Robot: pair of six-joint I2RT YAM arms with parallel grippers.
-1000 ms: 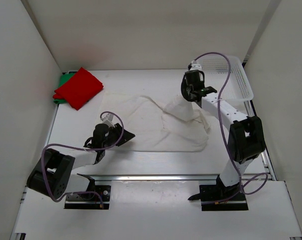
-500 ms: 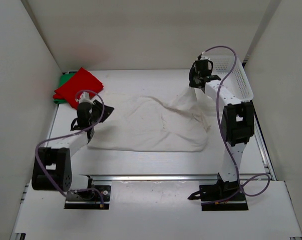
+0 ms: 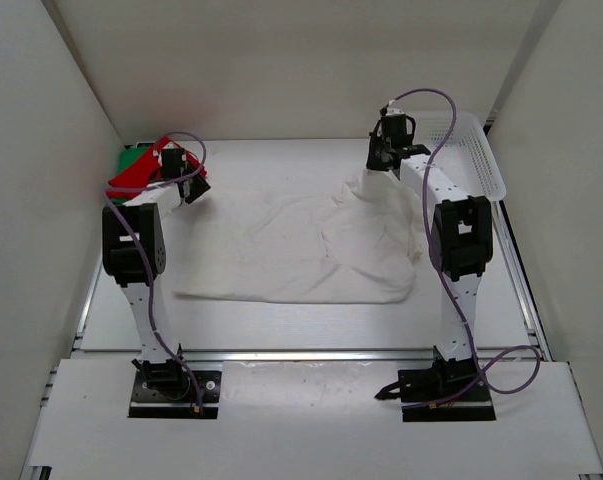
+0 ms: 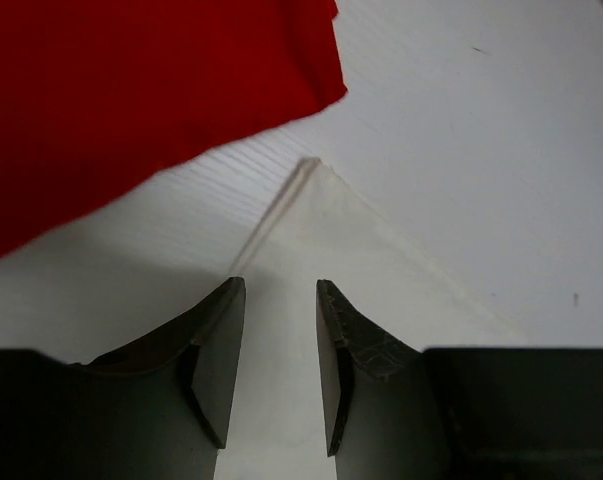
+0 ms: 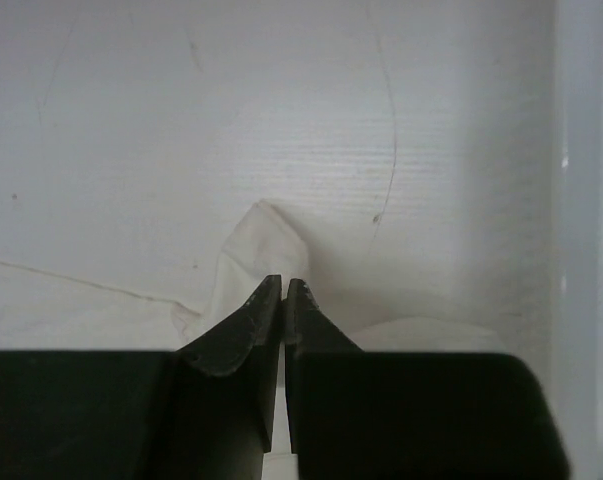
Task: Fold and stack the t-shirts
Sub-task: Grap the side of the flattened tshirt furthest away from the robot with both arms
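Right gripper (image 5: 283,283) pinches pointed corner, white t-shirt (image 3: 281,255) | cloth wrinkled, apparently peaked

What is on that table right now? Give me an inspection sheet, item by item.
Surface: white table, flat.
Job's things: white t-shirt spread out, unfolded; red t-shirt folded on green t-shirt, far left corner.
Clutter: white mesh basket, far right.
Grippers: left gripper open over the white shirt's corner; right gripper shut on another corner, raised off the table.
Cables: purple cables loop off both arms.
Surroundings: plain white walls.
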